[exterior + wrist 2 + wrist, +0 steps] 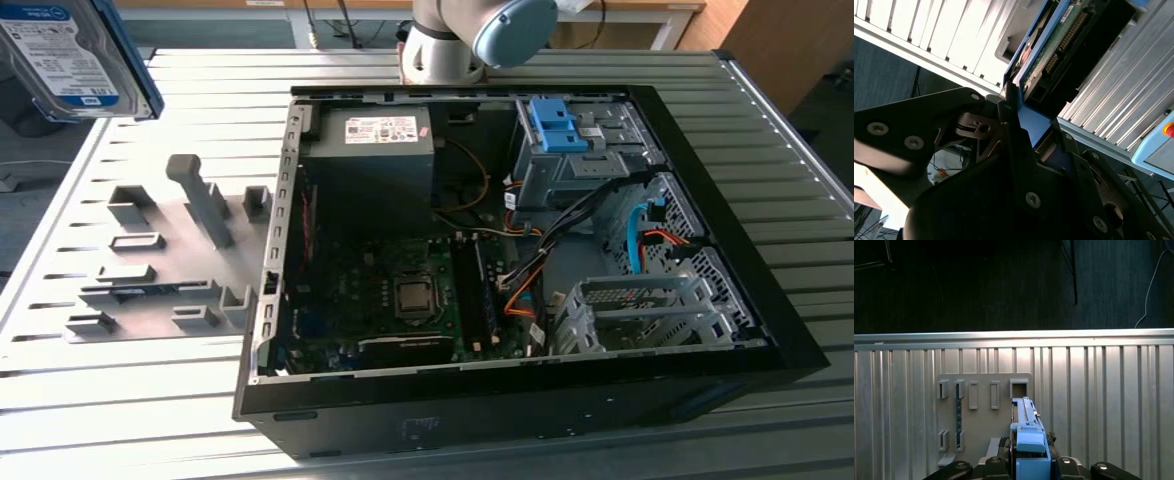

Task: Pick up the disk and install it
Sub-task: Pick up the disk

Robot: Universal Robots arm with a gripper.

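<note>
Gripper (1035, 127) clenched on the disk (1054, 45), which hangs above the slotted plate (983, 427). In the exterior view, disk aloft, well apart from the open case (534, 420), towards that view's left.

The flat rectangular silver hard drive (74, 55), white-and-blue labelled and framed by a blue plastic carrier, is hanging in the air, sitting edge-on between the gripper's (1034, 129) closed jaws and projecting beyond them, green circuit board showing.
</note>
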